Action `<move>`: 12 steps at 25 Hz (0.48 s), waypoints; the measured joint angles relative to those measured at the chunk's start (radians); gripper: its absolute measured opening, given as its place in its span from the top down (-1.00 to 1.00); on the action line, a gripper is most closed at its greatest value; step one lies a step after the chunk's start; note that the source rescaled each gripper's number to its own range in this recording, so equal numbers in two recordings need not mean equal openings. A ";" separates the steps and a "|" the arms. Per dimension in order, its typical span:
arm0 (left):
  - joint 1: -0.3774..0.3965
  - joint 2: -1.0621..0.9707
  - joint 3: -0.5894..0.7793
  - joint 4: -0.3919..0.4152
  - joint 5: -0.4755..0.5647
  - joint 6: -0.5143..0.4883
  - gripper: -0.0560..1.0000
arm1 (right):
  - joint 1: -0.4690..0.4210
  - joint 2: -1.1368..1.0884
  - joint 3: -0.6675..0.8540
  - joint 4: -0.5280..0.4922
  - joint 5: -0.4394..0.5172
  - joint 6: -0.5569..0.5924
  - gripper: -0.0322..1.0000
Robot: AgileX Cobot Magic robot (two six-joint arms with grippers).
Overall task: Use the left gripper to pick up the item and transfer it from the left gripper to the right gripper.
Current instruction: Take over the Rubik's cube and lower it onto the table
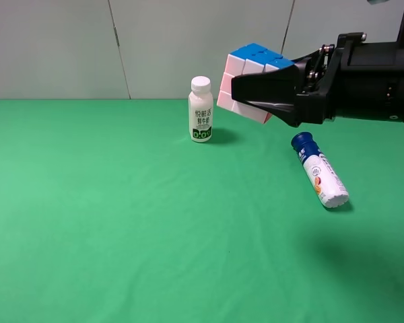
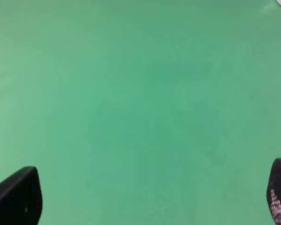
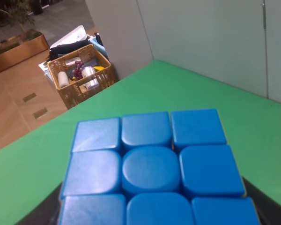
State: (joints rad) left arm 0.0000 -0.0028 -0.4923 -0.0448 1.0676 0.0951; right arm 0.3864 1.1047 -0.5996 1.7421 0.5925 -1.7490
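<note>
A wicker basket [image 3: 90, 93] stands on the floor beyond the table's edge, seen only from the right wrist. It is crammed with small goods: a pale bottle or roll, something silvery and a dark purple cluster (too small to name with any certainty). Bags or papers are piled behind it.

On the green tablecloth [image 1: 121, 235] a white drink bottle [image 1: 200, 110] stands upright with its cap on, near the back wall. To its right and well apart from it, a white tube [image 1: 321, 173] with a blue cap lies on its side, with the cap pointing towards the back.

The puzzle cube [image 1: 252, 60] is off the table, lifted above the cloth between the bottle and the tube. The right gripper [image 1: 246, 86] clamps it, with one black finger lying across its near side. The cube's blue face is turned up and its sides look pale pink. From the right wrist that blue face [image 3: 150, 168] fills the lower frame and hides most of the fingers.

The left gripper [image 2: 150, 197] appears only in its own wrist view. Its fingers [image 2: 18, 197] are spread wide with nothing between them, above bare green cloth.
</note>
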 joint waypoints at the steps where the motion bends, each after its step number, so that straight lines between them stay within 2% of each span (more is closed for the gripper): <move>1: 0.000 0.000 0.000 -0.001 -0.004 0.000 -0.80 | 0.000 0.000 0.000 0.000 -0.004 0.007 0.94; 12: 0.000 0.000 0.000 -0.001 -0.008 0.000 -0.80 | 0.000 0.000 0.000 0.001 -0.047 0.045 0.94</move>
State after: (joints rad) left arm 0.0000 -0.0028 -0.4923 -0.0460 1.0600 0.0951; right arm 0.3864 1.1047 -0.5996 1.7429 0.5450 -1.7044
